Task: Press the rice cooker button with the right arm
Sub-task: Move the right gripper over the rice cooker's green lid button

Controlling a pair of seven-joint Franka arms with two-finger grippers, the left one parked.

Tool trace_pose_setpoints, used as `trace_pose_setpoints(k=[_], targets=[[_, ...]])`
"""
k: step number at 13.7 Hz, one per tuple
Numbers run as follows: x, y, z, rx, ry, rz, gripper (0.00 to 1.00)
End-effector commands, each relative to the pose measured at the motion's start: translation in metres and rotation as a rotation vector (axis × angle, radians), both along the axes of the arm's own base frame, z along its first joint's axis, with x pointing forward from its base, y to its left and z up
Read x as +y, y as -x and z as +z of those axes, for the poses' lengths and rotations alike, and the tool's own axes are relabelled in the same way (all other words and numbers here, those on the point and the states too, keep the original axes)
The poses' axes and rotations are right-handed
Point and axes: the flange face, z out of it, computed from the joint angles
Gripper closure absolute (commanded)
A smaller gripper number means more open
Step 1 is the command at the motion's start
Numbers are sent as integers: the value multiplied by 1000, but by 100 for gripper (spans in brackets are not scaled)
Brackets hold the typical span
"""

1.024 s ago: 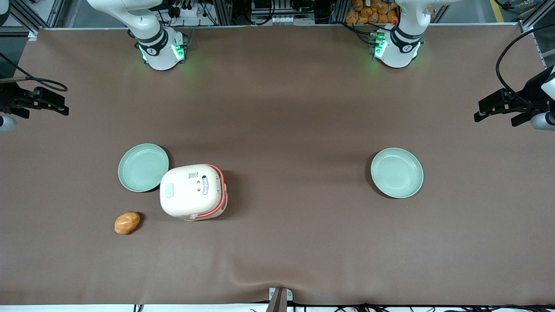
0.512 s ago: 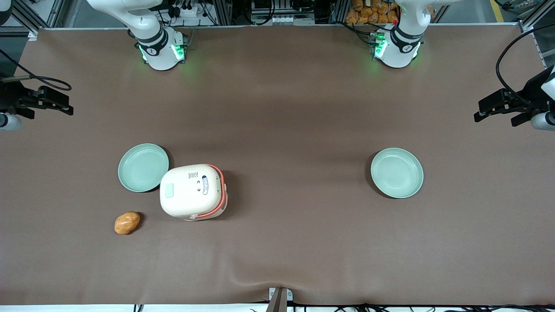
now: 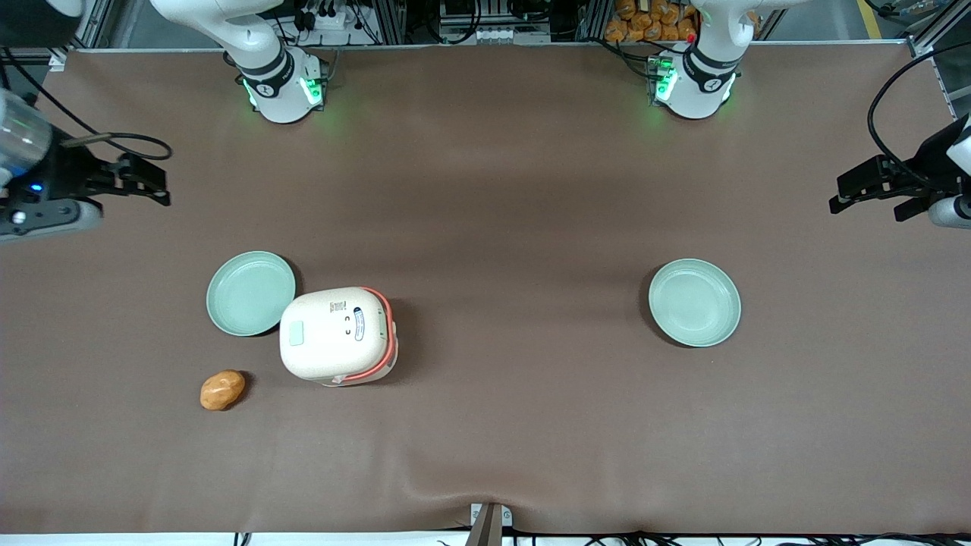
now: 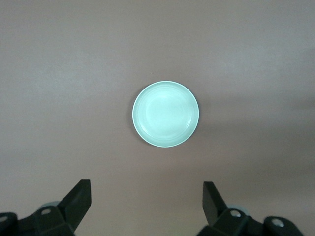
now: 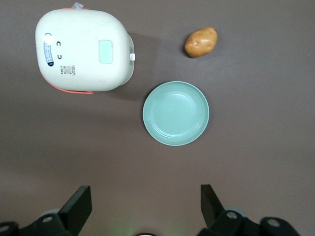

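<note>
Sitting on the brown table cloth, the small rounded-square rice cooker with cream-white lid and coral-orange handle band stands toward the working arm's end of the table. Its small pale mint-green rounded-square button lies on the lid, at the edge away from the handle band; the cooker's slightly longer axis runs from this button to the band, roughly along the table's length, and the button end points to the working arm's end. A round mint-green plate is just beside the cooker, farther from the front camera, and a brown potato lies near, nearer to that camera.

The black two-finger gripper of the right arm hangs high, well apart from the cooker, with its jaws clearly apart. With jaws spread, I judge one finger could miss the small key and land on bare lid, or push the light cooker sideways into the plate
</note>
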Motion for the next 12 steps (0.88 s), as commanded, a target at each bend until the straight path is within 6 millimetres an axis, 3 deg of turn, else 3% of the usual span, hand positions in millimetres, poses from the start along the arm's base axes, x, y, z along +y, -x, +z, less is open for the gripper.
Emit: trace_pose_setpoints(k=[1, 3, 5, 8, 12], targets=[[27, -10, -15, 11, -19, 21, 36], [37, -22, -31, 0, -20, 31, 57], [48, -33, -48, 1, -42, 33, 84], [58, -47, -78, 28, -84, -93, 91], [71, -69, -117, 3, -80, -102, 100]])
